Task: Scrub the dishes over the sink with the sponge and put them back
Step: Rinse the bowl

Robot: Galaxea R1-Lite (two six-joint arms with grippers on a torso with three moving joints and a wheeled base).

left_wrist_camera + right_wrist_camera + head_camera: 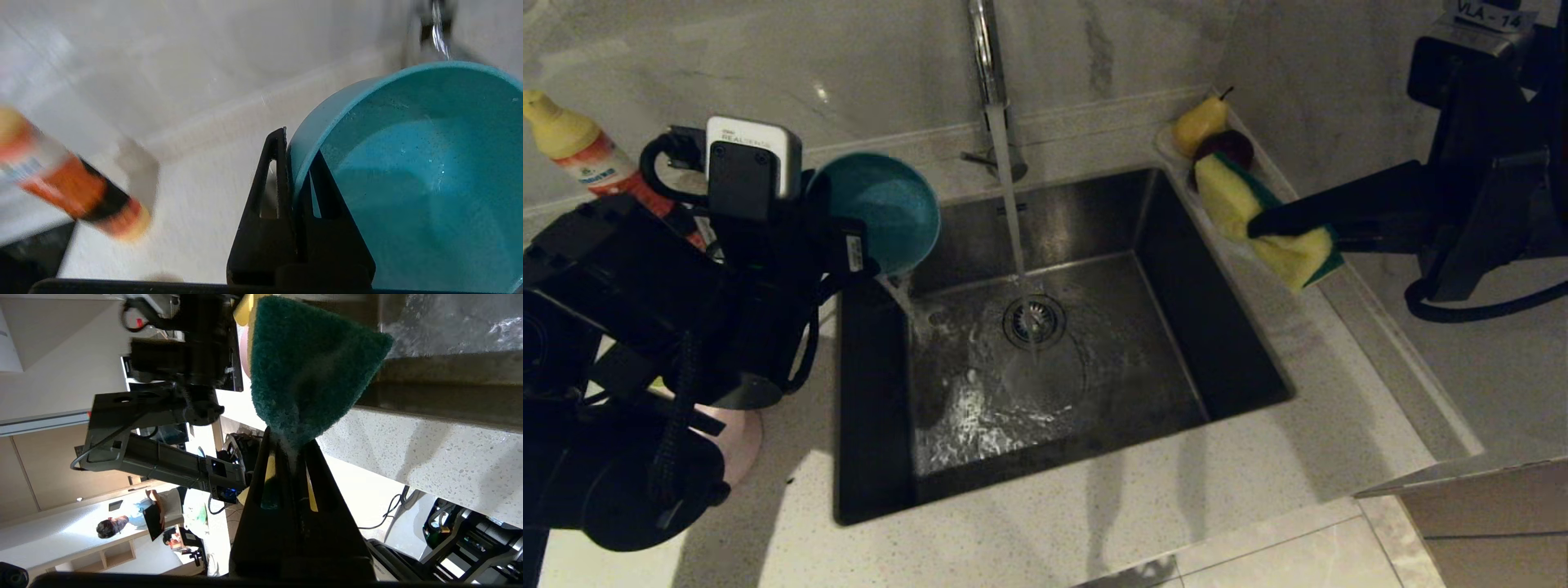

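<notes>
The left gripper [296, 163] has its jaws closed on the rim of the light blue bowl [882, 211], one finger inside and one outside the wall. It holds the bowl tipped on its side above the sink's [1225, 343] back left corner, and water pours from the bowl's lower edge into the basin. A thin stream also falls from the tap [990, 73] onto the drain strainer [1033, 320]. Off to the right, above the table [1339, 384] beside the sink, the right gripper [291, 451] has its jaws pinched tight on the sponge [1262, 220], yellow foam facing up. Behind it lie a pear [1199, 124] and a dark fruit [1227, 147]. An orange bottle [592, 159] stands far left, and a pink bowl [737, 441] is partly hidden under the left arm.
</notes>
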